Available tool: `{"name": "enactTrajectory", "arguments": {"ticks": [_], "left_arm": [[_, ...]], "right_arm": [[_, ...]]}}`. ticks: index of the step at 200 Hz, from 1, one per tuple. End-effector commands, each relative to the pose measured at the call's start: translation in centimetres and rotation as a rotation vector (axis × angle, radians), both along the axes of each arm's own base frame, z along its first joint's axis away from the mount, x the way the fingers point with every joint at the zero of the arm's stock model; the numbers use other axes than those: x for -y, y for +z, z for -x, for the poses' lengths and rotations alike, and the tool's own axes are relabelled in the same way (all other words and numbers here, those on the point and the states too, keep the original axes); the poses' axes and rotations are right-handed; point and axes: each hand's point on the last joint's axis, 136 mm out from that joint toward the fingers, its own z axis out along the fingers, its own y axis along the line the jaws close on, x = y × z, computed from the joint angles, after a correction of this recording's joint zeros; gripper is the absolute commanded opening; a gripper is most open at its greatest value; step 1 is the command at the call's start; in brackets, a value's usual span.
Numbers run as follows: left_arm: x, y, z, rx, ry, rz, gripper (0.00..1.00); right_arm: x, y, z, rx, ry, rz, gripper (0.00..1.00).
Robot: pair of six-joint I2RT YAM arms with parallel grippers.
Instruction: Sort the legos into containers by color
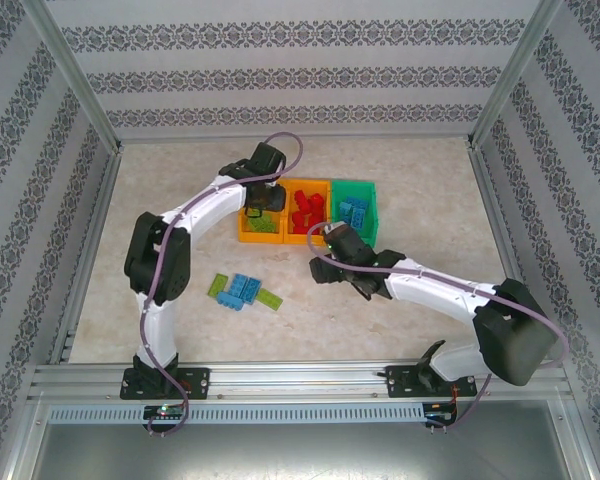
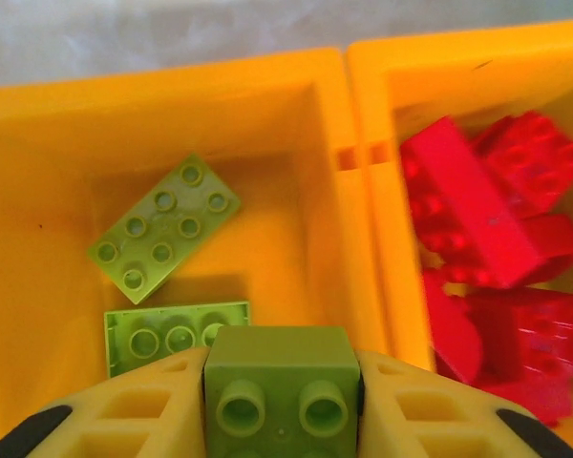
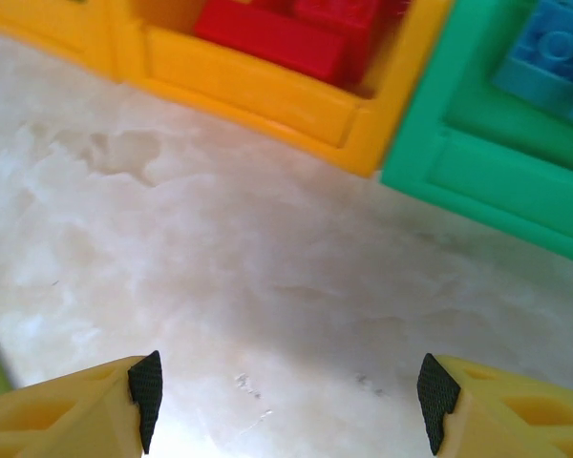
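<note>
My left gripper [image 2: 282, 420] pinches a lime brick [image 2: 279, 367] over the left yellow bin [image 2: 48, 191], so the next move is simply letting go. The right gripper [image 3: 286, 391] gapes empty above the table [image 3: 267, 267]. The loose legos [image 1: 242, 291], blue and lime as far as I can tell, wait nearer the bases.

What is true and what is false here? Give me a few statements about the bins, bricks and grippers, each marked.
1. The left gripper holds a lime green brick above the left orange-yellow bin. True.
2. The middle bin holds blue bricks. False: it holds red bricks.
3. The right gripper is shut on a brick. False: it is open and empty above the table.
4. Blue and lime green loose bricks lie on the table. True.
</note>
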Motion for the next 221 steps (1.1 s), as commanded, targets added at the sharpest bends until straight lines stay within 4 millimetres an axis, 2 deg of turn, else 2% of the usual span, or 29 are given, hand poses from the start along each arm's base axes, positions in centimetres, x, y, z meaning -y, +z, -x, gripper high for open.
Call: {"name": "enactTrajectory", "arguments": {"ticks": [1,17,41,55,67,78,81,83,112,127,177,197,221], "left_arm": [[-1.4,-0.1,0.1,-0.046,0.024,-0.012,0.40],[-1.3,0.0,0.1,-0.045,0.028,-0.008,0.44],[-1.2,0.3,0.4,-0.042,0.026,0.010,0.58],[-1.0,0.8,0.7,-0.030,0.023,0.035,0.69],[-0.9,1.5,0.9,-0.016,0.026,0.055,0.74],[-1.0,2.2,1.3,0.001,0.033,0.074,0.86],[-1.1,2.4,1.4,0.006,0.036,0.078,0.98],[-1.1,2.5,1.5,0.008,0.039,0.078,1.00],[-2.8,4.9,2.6,0.077,0.078,0.061,0.99],[-3.7,5.6,3.5,0.094,0.087,0.044,0.99],[-6.8,5.3,6.9,0.098,0.150,0.047,0.99],[-8.5,4.9,8.2,0.100,0.195,0.054,0.99],[-10.0,4.5,9.7,0.099,0.232,0.063,0.99]], "right_arm": [[-1.0,-0.3,0.9,0.038,0.076,0.028,0.74],[-2.3,-0.5,1.8,0.046,0.136,0.021,0.74],[-4.7,-0.8,3.4,0.046,0.251,0.008,0.74],[-6.1,-0.9,4.3,0.052,0.323,0.014,0.76],[-7.2,-1.1,5.0,0.062,0.378,0.028,0.77],[-8.2,-1.2,5.6,0.073,0.428,0.031,0.79],[-8.5,-1.3,5.7,0.073,0.440,0.031,0.79],[-8.8,-1.3,5.9,0.074,0.449,0.029,0.79],[-11.9,-2.2,7.8,0.067,0.576,0.033,0.83],[-13.2,-3.0,8.2,0.056,0.607,0.061,0.83],[-15.3,-5.2,8.0,0.020,0.659,0.124,0.82],[-15.3,-6.4,7.8,-0.005,0.673,0.172,0.76],[-14.8,-7.8,7.5,-0.046,0.674,0.211,0.61]]}}
